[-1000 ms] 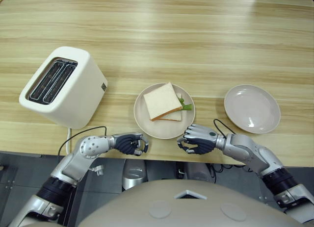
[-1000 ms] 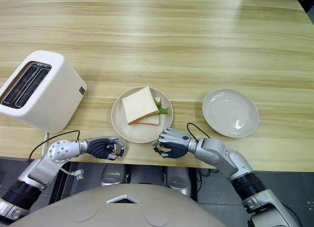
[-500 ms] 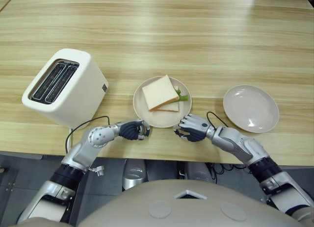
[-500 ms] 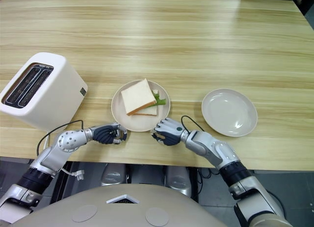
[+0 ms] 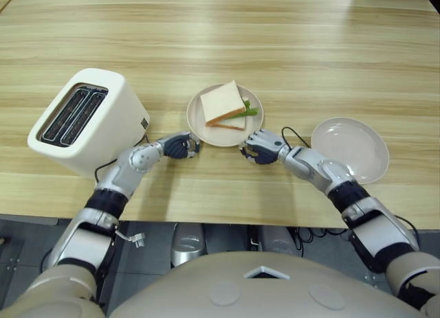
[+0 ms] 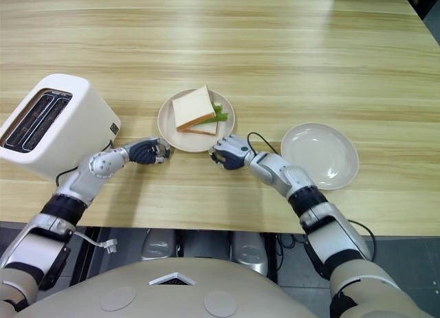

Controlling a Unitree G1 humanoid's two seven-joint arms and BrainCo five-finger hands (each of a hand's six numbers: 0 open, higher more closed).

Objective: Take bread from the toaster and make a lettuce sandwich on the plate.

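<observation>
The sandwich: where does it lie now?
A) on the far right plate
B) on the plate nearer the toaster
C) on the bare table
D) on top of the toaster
B: the sandwich lies on the plate nearer the toaster; the other plate stands apart at the right.

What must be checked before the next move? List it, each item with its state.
1. Sandwich stacked on the plate, lettuce peeking out at one side: ok.
2. Toaster slots, no bread sticking out: ok.
3. Left hand holds nothing, fingers curled by the plate's near rim: ok.
4. Right hand holds nothing, fingers curled by the rim: ok.
5. Either hand touching the rim: cannot tell.
6. Right forearm clear of the spare plate: cannot tell.
</observation>
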